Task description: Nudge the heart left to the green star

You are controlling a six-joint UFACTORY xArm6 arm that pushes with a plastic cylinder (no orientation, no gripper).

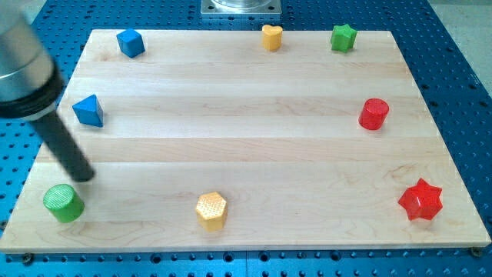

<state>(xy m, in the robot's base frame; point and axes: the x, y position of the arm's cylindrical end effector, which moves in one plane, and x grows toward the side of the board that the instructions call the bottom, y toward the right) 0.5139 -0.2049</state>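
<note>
A yellow heart sits at the view's top edge of the wooden board, near the middle. A green star stands to the heart's right at the view's top right, with a gap between them. My tip is at the view's lower left, far from both, just above a green cylinder and below a blue triangle.
A blue cube-like block is at the view's top left. A red cylinder is at the right, a red star at the lower right, a yellow hexagon at the bottom middle. The board lies on a blue perforated table.
</note>
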